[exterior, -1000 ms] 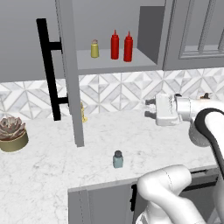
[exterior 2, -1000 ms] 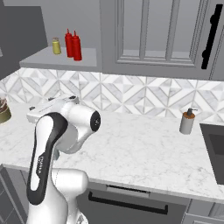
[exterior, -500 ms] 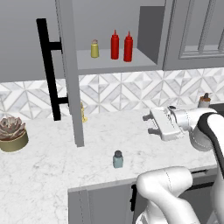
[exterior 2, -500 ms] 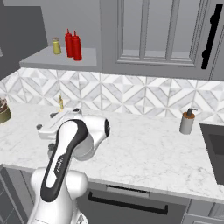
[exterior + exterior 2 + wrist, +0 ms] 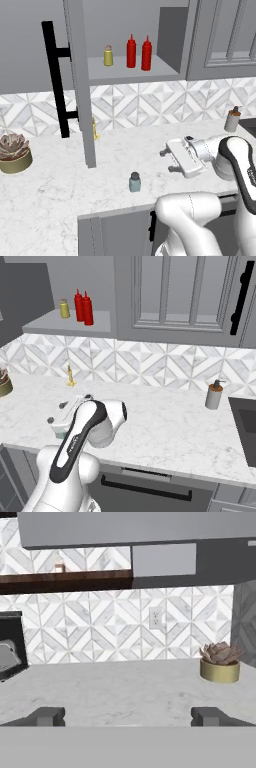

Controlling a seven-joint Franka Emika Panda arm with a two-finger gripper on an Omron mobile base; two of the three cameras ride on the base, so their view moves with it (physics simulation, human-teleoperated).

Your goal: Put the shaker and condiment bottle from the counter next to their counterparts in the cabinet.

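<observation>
Left base view: shaker (image 5: pixel 134 182) upright on counter (image 5: pixel 60 195), lower centre; my gripper (image 5: pixel 168 161) right of it, fingers spread wide, empty. Advice: drop lower, straddle the body beneath the cap, close squarely before lifting to cabinet (image 5: pixel 134 76).

Diamond-patterned grey-white tile backsplash (image 5: pixel 150 102) (wall outlet (image 5: pixel 156 617) included) below panelled grey upper cabinets (image 5: pixel 180 296).
</observation>
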